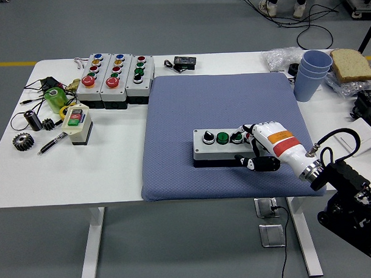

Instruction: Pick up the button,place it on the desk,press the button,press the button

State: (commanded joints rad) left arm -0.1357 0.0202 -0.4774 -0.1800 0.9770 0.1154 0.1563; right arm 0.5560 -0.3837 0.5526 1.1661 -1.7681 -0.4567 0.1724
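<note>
The button box (225,147) is seen on the blue mat (172,115) on the counter (113,166). Its right end is covered by the right robot hand (250,150), fingers curled over it (nothing gripped). The neighbouring green button (236,137) could be struck, or the box pushed aside.

No lettering, numbers or brand marks can be read anywhere; any print on the button boxes (113,79) at far left is too small

Matt woven cloth mat (214,101); glossy plastic hand (262,145); smooth white table (113,166)
</note>
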